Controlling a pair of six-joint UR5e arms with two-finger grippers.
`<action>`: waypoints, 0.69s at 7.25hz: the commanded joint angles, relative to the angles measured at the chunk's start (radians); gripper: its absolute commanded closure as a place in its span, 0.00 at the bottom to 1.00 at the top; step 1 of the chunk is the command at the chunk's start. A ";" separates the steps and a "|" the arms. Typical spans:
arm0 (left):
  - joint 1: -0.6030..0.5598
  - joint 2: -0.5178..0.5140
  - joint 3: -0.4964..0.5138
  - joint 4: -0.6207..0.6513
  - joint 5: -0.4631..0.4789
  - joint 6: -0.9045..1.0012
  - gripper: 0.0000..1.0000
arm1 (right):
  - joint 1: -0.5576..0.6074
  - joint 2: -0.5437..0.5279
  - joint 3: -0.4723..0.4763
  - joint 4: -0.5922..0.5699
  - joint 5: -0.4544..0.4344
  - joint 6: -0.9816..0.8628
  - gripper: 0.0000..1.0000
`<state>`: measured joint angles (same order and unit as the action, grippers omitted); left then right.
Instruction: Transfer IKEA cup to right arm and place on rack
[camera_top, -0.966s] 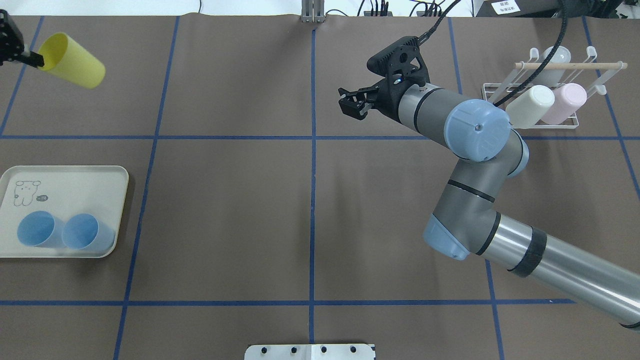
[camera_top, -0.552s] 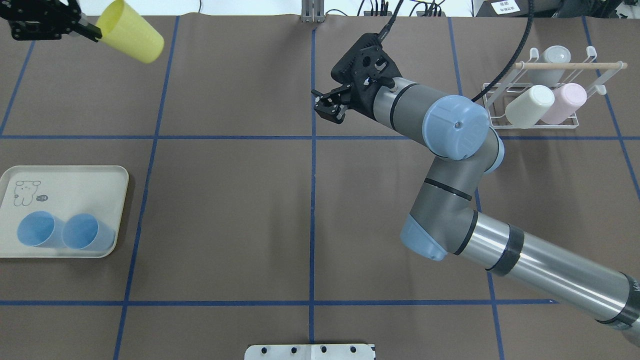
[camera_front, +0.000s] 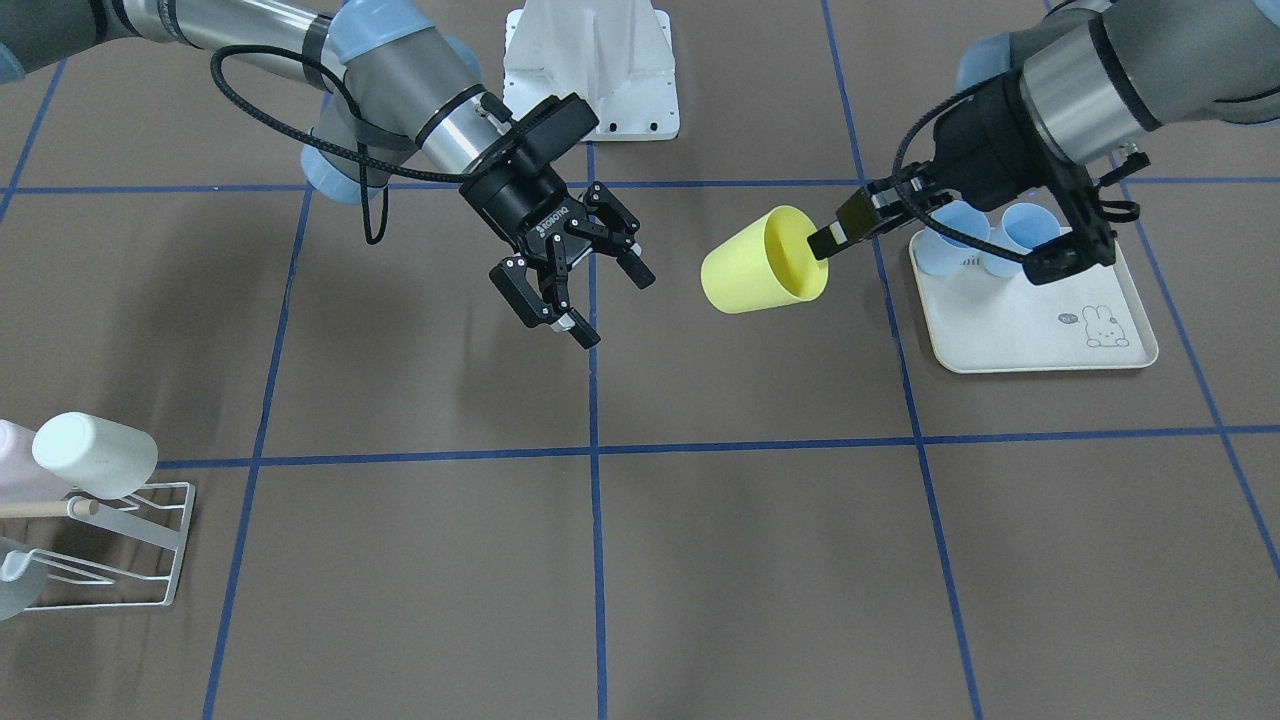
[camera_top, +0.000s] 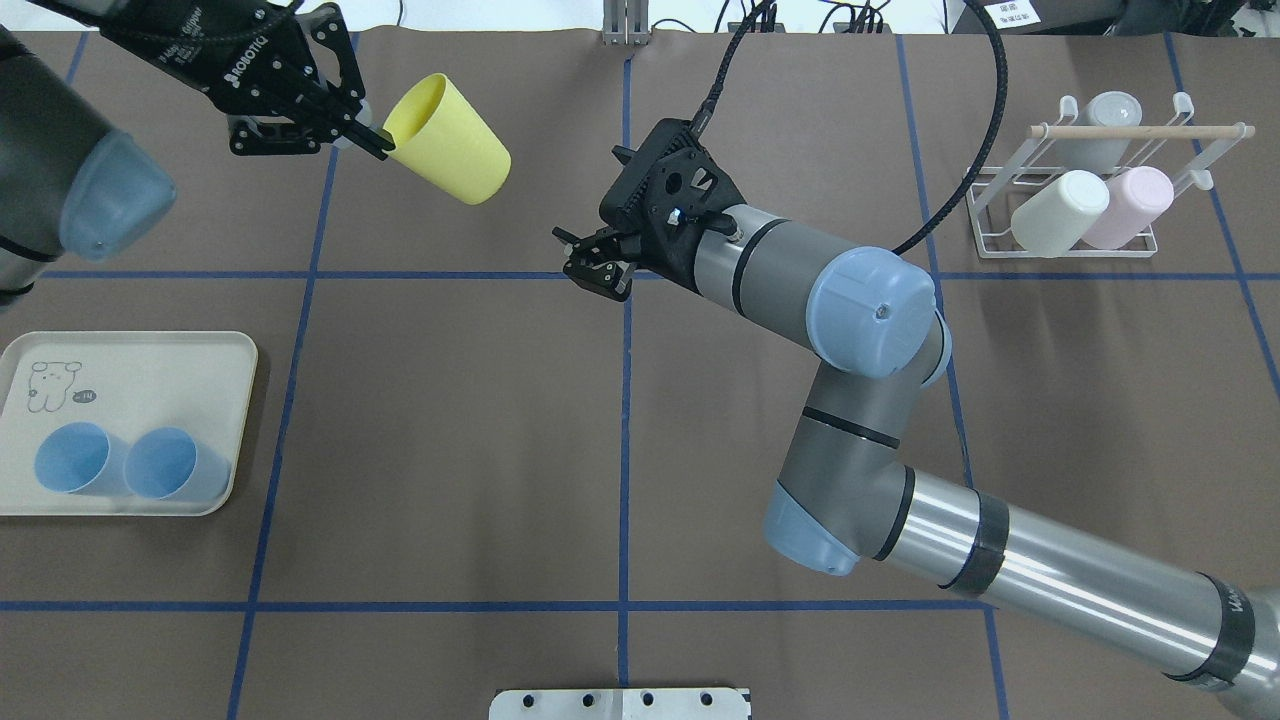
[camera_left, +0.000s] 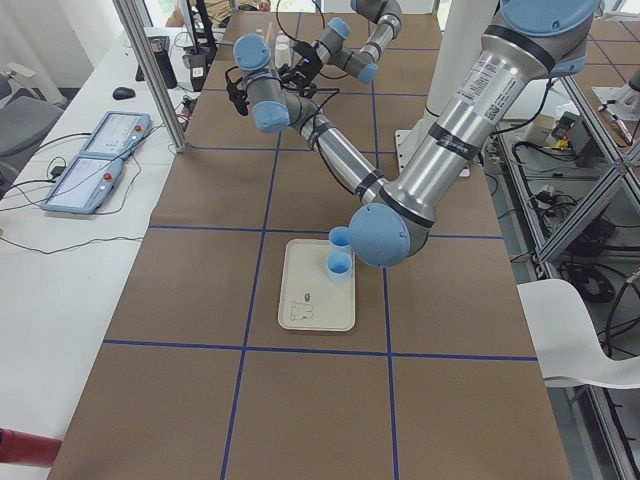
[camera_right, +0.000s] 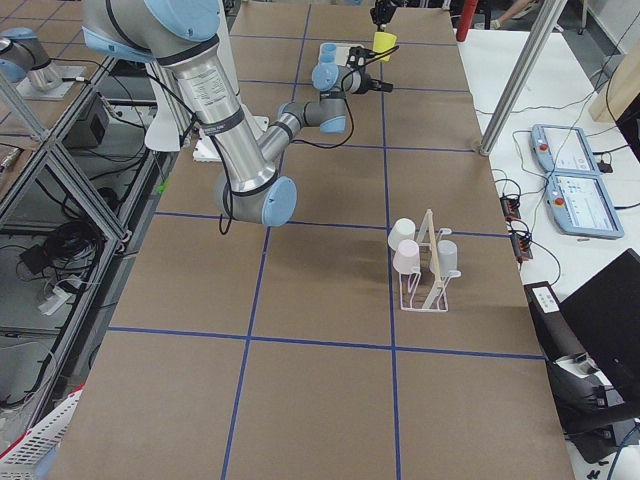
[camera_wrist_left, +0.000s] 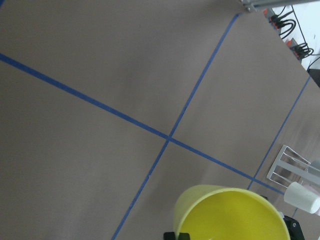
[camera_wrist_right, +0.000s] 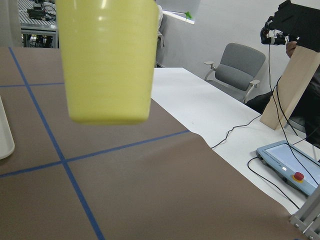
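Note:
My left gripper (camera_top: 378, 140) is shut on the rim of the yellow cup (camera_top: 452, 142) and holds it on its side above the table, mouth toward the gripper. In the front view the gripper (camera_front: 826, 240) and cup (camera_front: 760, 262) are right of centre. My right gripper (camera_front: 612, 308) is open and empty, just left of the cup's base with a gap between them; it also shows in the overhead view (camera_top: 590, 265). The cup is at the upper left of the right wrist view (camera_wrist_right: 107, 60) and shows in the left wrist view (camera_wrist_left: 230, 212). The white wire rack (camera_top: 1140, 130) stands at the far right.
The rack holds a white cup (camera_top: 1060, 212), a pink cup (camera_top: 1130, 205) and a grey cup (camera_top: 1105, 115). A cream rabbit-printed tray (camera_top: 130, 350) at the left holds two blue cups (camera_top: 75, 458) (camera_top: 170, 462). Blue tape lines cross the brown table.
My left arm has carried the yellow cup rightward toward the table's middle. My right arm has swung left toward it, its gripper still open.

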<state>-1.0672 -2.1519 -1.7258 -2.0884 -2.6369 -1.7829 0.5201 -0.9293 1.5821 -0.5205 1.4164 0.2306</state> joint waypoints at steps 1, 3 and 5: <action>0.027 -0.006 0.000 -0.042 0.003 -0.043 1.00 | -0.015 -0.003 -0.005 0.086 -0.004 -0.008 0.01; 0.039 -0.017 0.000 -0.044 0.006 -0.043 1.00 | -0.025 -0.003 -0.004 0.093 -0.002 -0.013 0.01; 0.052 -0.023 0.000 -0.044 0.008 -0.043 1.00 | -0.038 0.003 -0.002 0.091 -0.002 -0.060 0.01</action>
<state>-1.0245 -2.1711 -1.7250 -2.1320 -2.6300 -1.8252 0.4881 -0.9305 1.5787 -0.4299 1.4142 0.1997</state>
